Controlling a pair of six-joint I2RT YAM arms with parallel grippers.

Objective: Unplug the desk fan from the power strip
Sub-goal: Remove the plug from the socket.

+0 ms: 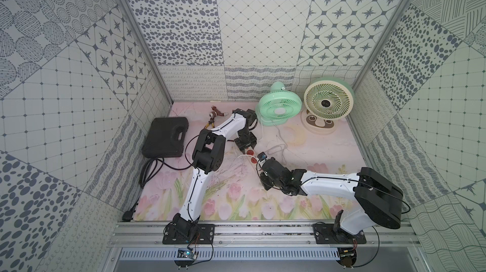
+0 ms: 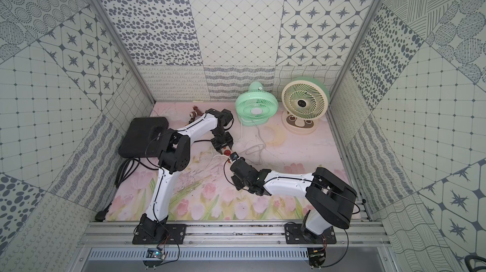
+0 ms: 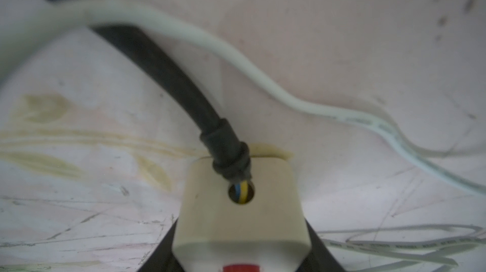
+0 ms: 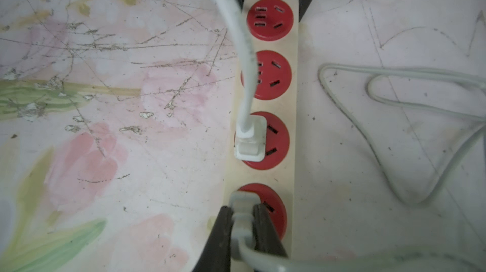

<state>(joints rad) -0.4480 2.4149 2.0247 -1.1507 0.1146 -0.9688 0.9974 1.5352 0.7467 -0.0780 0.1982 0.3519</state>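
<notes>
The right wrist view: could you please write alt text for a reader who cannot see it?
The right gripper is shut on a grey plug seated in the end socket of the power strip. A white plug sits in the next socket, the two beyond are empty, and the left gripper clamps the strip's switch end.

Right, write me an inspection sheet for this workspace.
Surface: floral mat, scratched.
Job's things: power strip flat on it; white plug and grey plug seated in neighbouring sockets; green fan and cream fan at the back.
Clutter: black case, small hand tool.
Grippers: left gripper shut on the strip's switch end; right gripper shut on the grey plug.
Cables: black cord, white cable, grey cable in loose loops.
Surroundings: patterned walls, aluminium rail.
</notes>
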